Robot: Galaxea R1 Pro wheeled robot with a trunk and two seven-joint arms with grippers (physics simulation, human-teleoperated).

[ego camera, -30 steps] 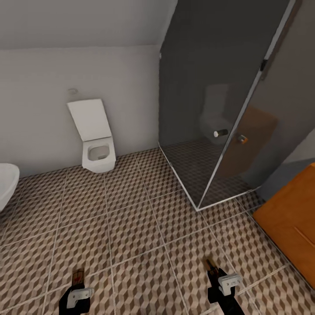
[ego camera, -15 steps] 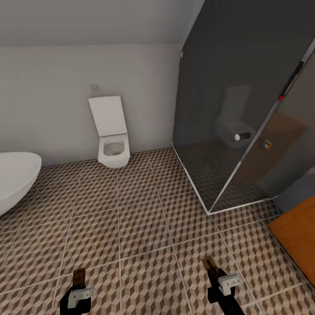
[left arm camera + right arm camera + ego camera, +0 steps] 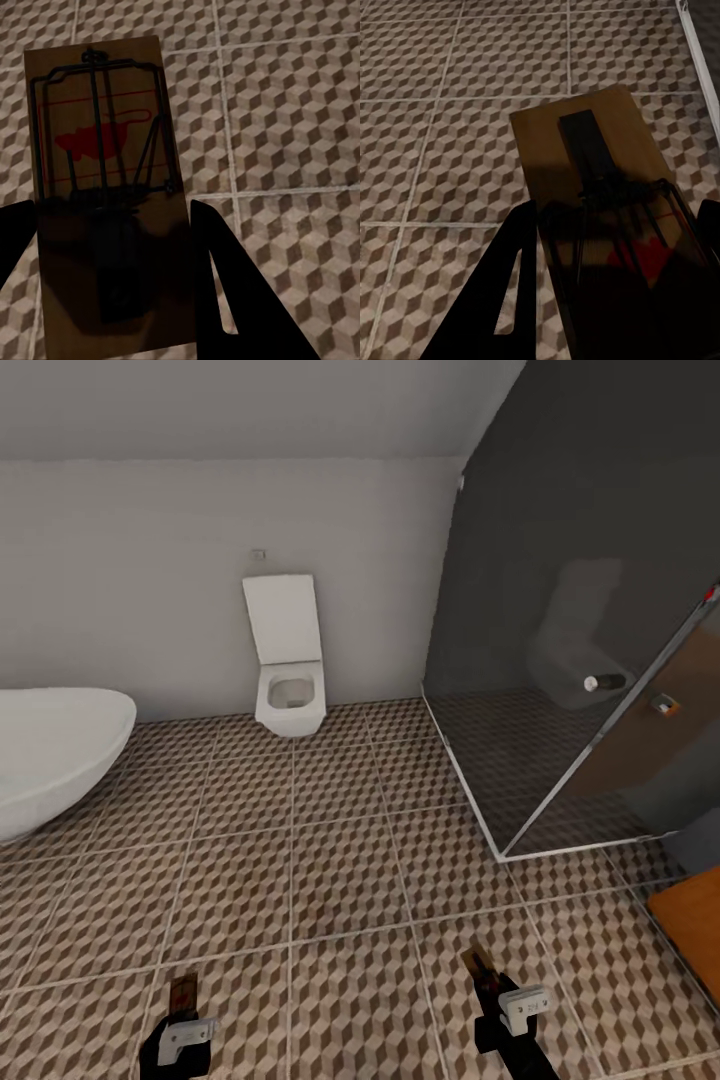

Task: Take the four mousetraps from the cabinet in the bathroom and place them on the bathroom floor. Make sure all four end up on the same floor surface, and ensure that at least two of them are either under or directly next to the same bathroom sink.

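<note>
Cube-patterned bathroom floor (image 3: 330, 880) spreads under us. We carry one mousetrap (image 3: 101, 187) pinched in our left gripper (image 3: 183, 1015), another mousetrap (image 3: 607, 225) pinched in our right gripper (image 3: 490, 985). Farther off, the sink (image 3: 50, 755) shows leftward; next, approach it and lower both.

The whole head view has been swung to the left, so a camera turn is indicated rather than any movement of the fixtures. The toilet (image 3: 289, 678) is now seen nearer the picture's centre, and far more of the white basin (image 3: 55, 768) has been brought in at the left edge. The shower glass (image 3: 590, 660) has been pushed toward the right, and the cabinet (image 3: 693, 930) has been reduced to a small orange corner at the right edge.
</note>
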